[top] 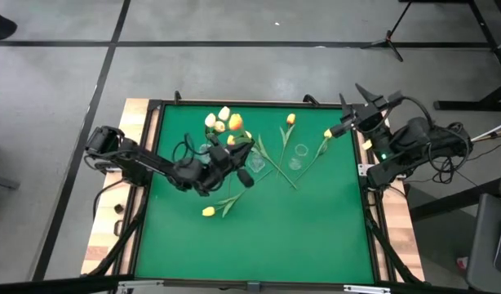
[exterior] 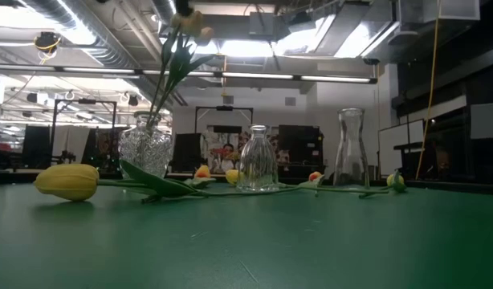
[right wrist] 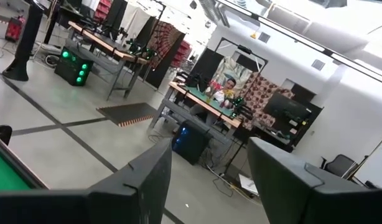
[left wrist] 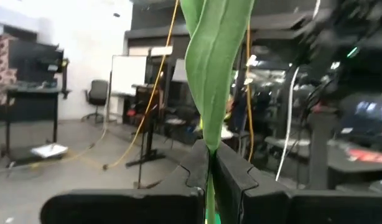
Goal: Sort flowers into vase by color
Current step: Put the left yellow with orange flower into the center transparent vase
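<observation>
Stem in hand: left gripper has its jaws pinched shut on the thin green plastic stem and long leaf of an artificial tulip, held above the green felt surface near the cut-glass vase.
Loose flowers: yellow tulip lying flat; two more stems lie close together beside the clear glass bottles.
Handling: likely very light, bendy, a little slick; heads soft.
Where to grip: low on the stem, below the leaf, never the bud.
Right gripper: jaws apart, empty, parked off the surface edge.
</observation>
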